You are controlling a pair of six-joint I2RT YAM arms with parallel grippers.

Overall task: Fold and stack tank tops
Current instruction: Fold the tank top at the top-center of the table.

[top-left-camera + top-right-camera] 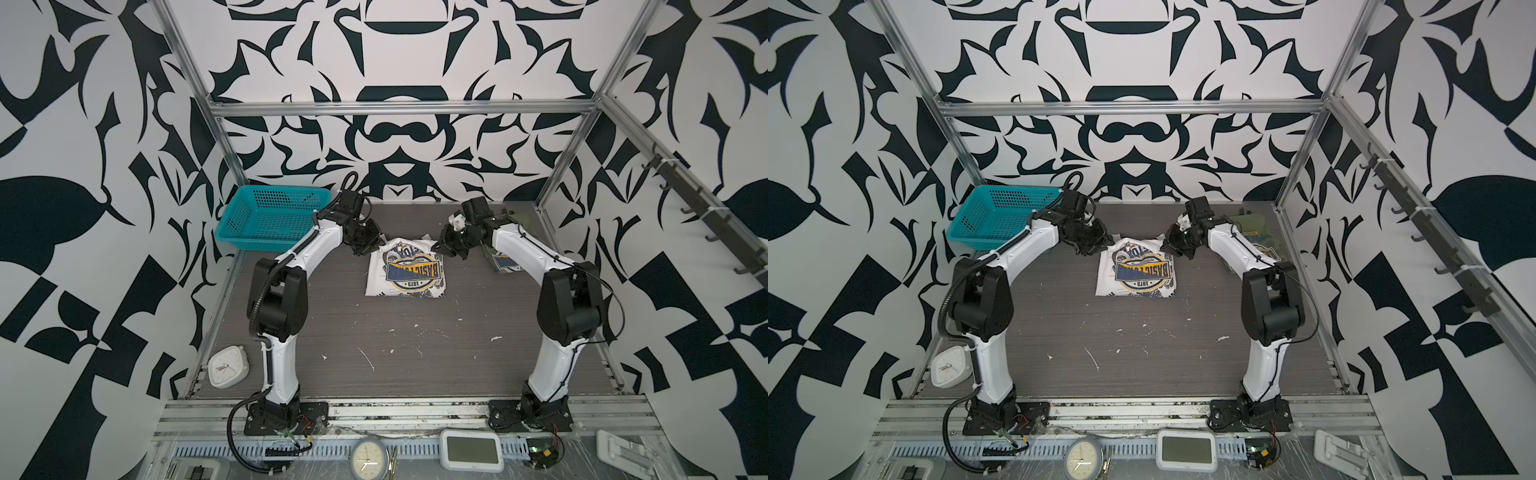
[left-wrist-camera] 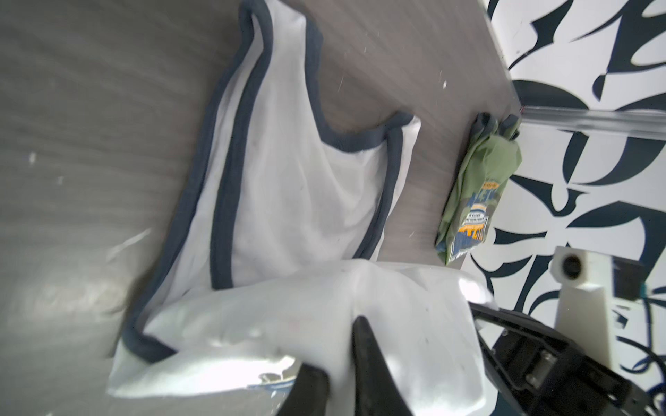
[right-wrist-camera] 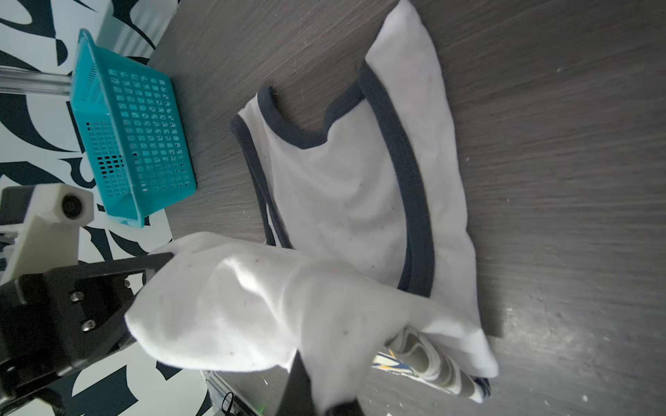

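Apparently the left pincer (image 1: 368,246) pinches narrowly and the right pincer (image 1: 439,246) clamps tight on the white tank top (image 1: 405,272); uneven release could drop the fold crooked beneath them.

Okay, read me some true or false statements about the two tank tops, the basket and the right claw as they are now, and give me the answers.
1. The white cloth tank top with navy trim lies near the middle of the grey wood-grain table. True.
2. The olive green cloth tank top is stacked on the white one. False: it lies apart, near the table's far right corner.
3. The right claw is shut on the white top's cloth. True.
4. The teal plastic mesh basket holds a tank top. False: no cloth shows inside it in either top view.
5. The white top's blue-yellow graphic faces up. True.
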